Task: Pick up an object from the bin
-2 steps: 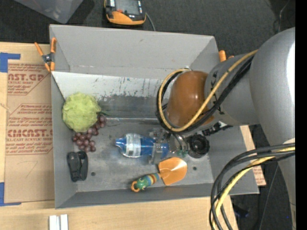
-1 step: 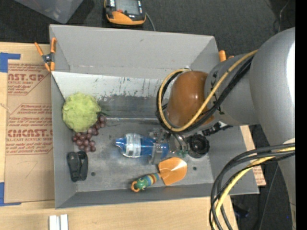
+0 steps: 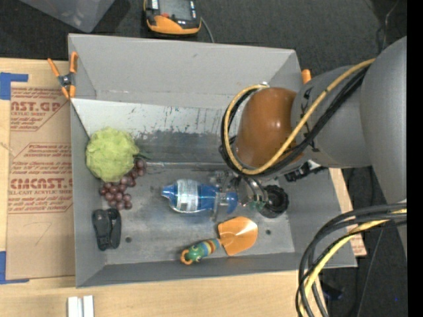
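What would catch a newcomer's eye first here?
The big grey arm with its orange-brown cover comes in from the right, its gripper low by the base of a blue bottle lying mid-bin. At the left sits a fuzzy green ball, with purple grapes beside it.

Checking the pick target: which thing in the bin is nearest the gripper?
The blue bottle on its side mid-bin, its base end at the gripper. The orange scoop lies farther off; green ball and grapes lie far left.

We see a matt grey metal bin (image 3: 132, 236), its back wall scuffed. The green ball (image 3: 111, 153) looks rough and fuzzy, the blue bottle (image 3: 192, 197) clear glossy plastic, the orange scoop (image 3: 236, 235) smooth plastic, the arm's orange cover (image 3: 264, 127) glossy.
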### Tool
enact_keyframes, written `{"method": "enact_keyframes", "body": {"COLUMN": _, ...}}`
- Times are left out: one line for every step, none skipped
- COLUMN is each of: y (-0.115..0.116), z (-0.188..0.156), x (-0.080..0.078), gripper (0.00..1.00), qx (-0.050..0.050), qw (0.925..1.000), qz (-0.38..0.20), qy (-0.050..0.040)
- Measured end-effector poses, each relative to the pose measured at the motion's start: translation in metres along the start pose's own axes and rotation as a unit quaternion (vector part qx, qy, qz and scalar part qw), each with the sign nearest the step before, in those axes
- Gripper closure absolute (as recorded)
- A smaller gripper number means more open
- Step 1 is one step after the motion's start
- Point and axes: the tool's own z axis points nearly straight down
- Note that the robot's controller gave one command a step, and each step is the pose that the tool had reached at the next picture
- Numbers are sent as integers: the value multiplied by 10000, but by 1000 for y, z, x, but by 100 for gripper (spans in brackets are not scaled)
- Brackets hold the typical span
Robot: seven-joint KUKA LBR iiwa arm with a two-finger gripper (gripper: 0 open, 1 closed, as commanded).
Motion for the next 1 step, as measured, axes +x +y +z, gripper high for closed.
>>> {"method": "enact_keyframes", "body": {"y": 0, "z": -21, "x": 0, "gripper": 100, "qx": -1, "qw": 10000, "qz": 0, "qy": 5}}
